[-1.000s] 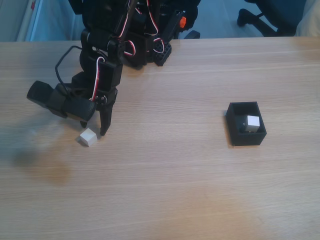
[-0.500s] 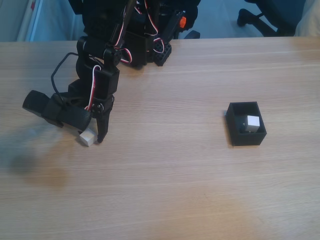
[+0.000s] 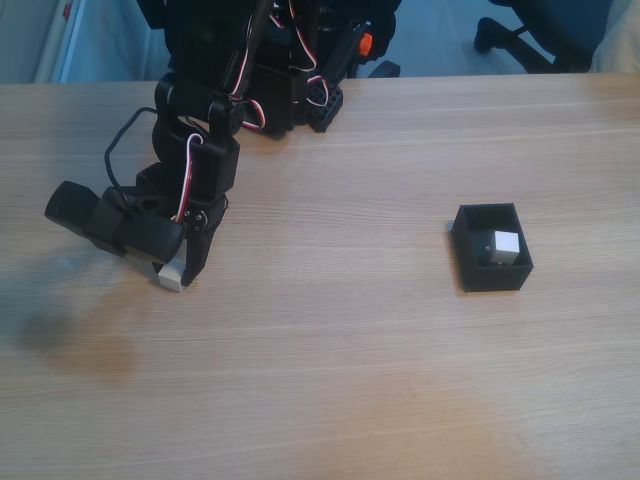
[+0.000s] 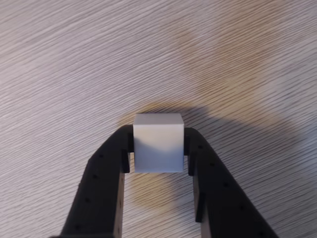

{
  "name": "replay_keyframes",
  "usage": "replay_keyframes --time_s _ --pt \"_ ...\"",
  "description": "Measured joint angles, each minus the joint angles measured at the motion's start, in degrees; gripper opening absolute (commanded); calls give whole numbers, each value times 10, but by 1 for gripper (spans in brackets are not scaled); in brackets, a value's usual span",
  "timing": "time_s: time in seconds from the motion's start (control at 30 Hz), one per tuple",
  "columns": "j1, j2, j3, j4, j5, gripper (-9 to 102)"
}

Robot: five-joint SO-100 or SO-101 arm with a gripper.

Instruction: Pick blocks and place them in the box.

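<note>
My black gripper (image 3: 176,270) is down at the table on the left of the fixed view, shut on a white block (image 3: 172,274). In the wrist view the same block (image 4: 158,143) sits squeezed between both fingers (image 4: 106,173) of the gripper (image 4: 158,144), just above the wood. The black box (image 3: 491,276) stands on the right of the table. Another white block (image 3: 505,244) lies inside it, against its right wall. A third block is out of view.
The arm's black base with red and white wires (image 3: 290,95) stands at the table's far edge. A wheeled chair base (image 3: 510,35) is on the floor behind the table. Bare wooden tabletop (image 3: 330,300) stretches between the gripper and the box.
The gripper moved sideways around the white block and its fingers went from open beside it to shut on it. The box and its block have not moved.
</note>
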Motion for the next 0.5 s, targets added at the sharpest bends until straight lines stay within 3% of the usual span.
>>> replay_keyframes --time_s 0.27,0.5 --pt "-46 91 4 49 13 0" --pt "-202 279 42 164 85 0"
